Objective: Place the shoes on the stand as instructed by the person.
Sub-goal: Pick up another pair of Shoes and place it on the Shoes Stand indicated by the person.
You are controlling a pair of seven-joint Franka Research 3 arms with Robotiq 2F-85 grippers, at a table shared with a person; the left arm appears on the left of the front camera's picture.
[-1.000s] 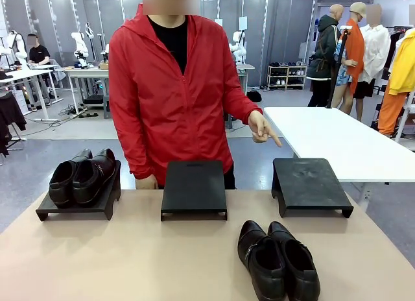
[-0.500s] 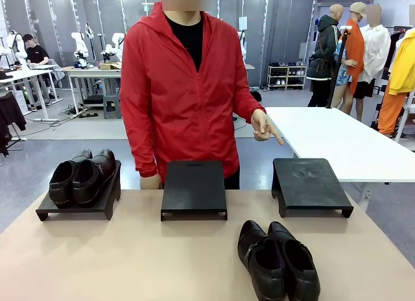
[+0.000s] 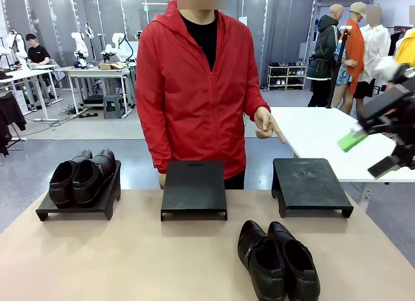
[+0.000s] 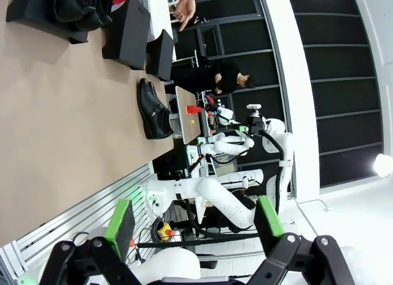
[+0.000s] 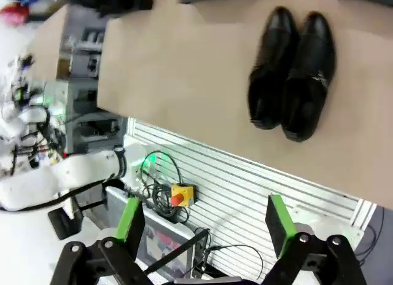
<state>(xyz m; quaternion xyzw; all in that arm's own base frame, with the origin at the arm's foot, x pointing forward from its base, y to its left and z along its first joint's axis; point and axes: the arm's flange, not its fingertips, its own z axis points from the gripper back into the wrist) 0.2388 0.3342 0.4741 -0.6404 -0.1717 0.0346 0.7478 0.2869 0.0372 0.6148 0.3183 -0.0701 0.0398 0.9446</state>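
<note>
We find one pair point(image 3: 83, 176) on the left stand point(image 3: 71, 212), the other pair point(image 3: 277, 259) unplaced on the table point(image 3: 130, 255); left gripper point(image 4: 195, 222) and right gripper point(image 3: 364, 156) gape empty

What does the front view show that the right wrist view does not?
Front view: the person pointing, it seems, at the right stand, and a pair of shoes on the left stand. Right wrist view: a yellow box with a red button below the table edge. Both: the second pair on the table and the open right hand.
</note>
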